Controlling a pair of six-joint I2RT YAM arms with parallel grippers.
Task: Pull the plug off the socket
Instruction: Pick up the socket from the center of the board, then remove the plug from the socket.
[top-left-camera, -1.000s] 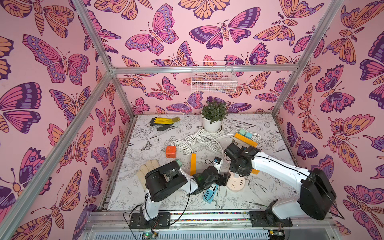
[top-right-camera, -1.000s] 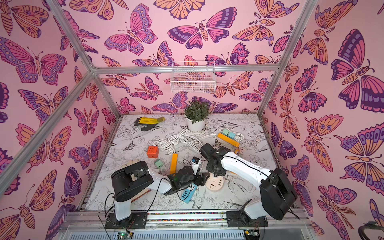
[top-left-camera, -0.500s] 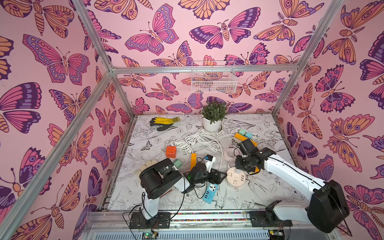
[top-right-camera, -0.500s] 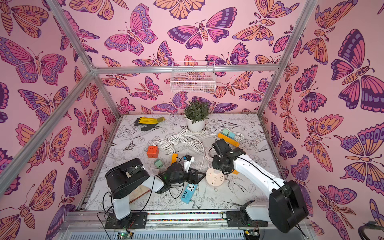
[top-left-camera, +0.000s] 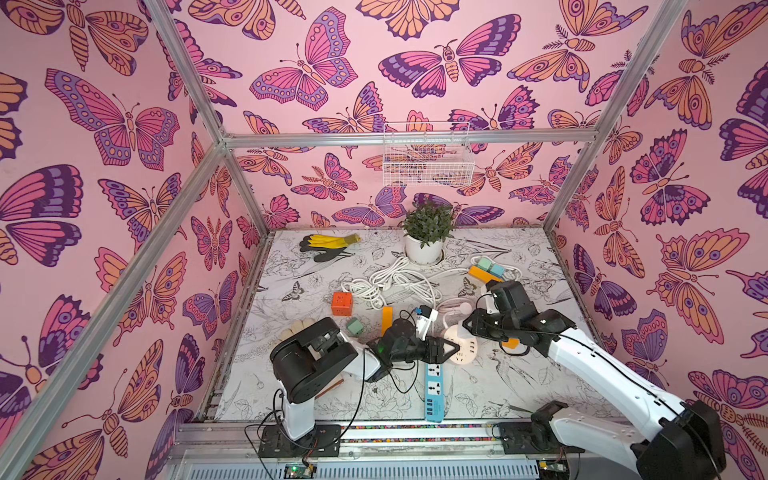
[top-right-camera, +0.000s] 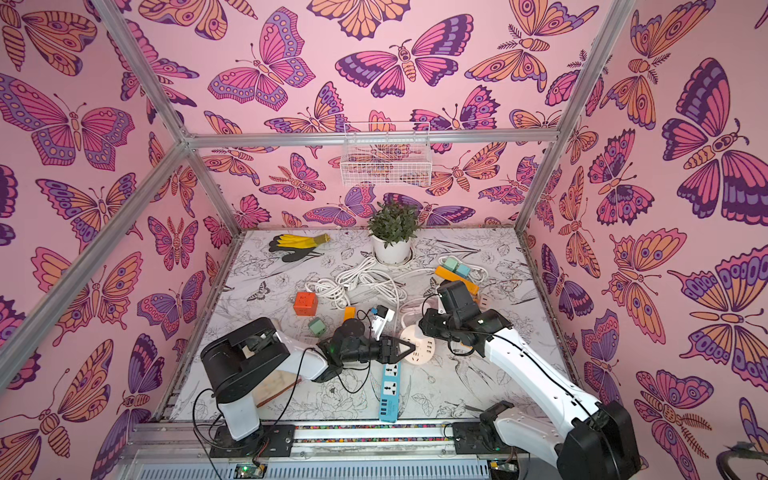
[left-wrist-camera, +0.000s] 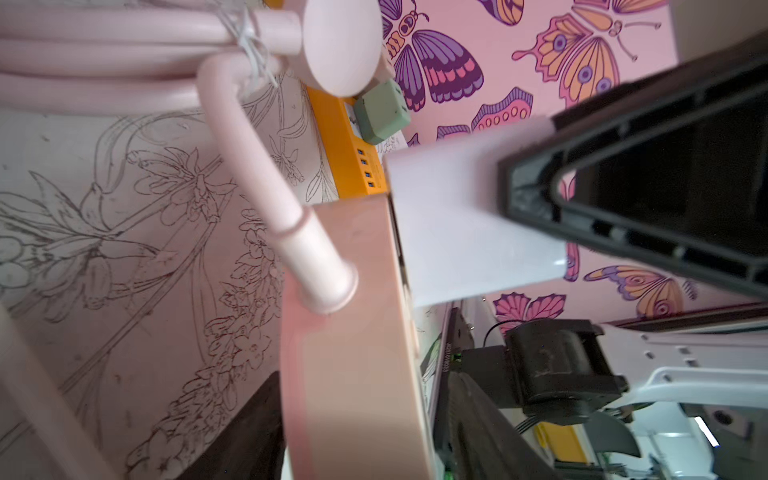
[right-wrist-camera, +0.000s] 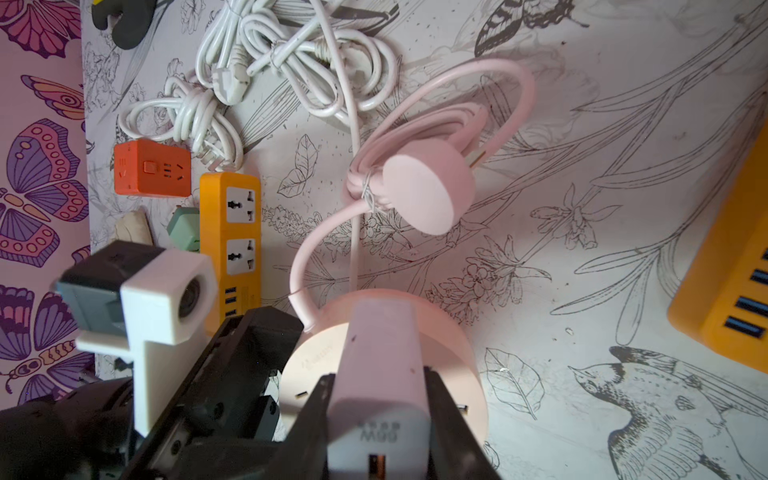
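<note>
Plug (right-wrist-camera: 378, 328) and round pink socket (right-wrist-camera: 459, 357) are sitting joined at the near middle of the counter (top-left-camera: 519, 374), and you are working them from both sides. Your right arm (top-left-camera: 602, 365) is reaching in from the near right corner. Your left arm (top-left-camera: 332, 353) is lying low across the counter from the near left. A blue power strip (top-left-camera: 433, 386) is lying just beside the socket, clear of both arms.

Your left end effector (top-left-camera: 456, 345) is meeting the socket edge-on, one jaw at each face of the disc. Whether those jaws are pressing it yet, I cannot tell. I judge you are placing it there as a brace, so the light socket isn't lifting with the charger.

Your right end effector (right-wrist-camera: 380, 386) is clamping the plug, a pale block-shaped charger standing out of the socket's top face. It is holding the two flat sides, which should be giving you a straight pull along the pins. The socket's own pink cord (right-wrist-camera: 415, 124) is lying coiled and tied behind it, so it is offering no anchor.
</note>
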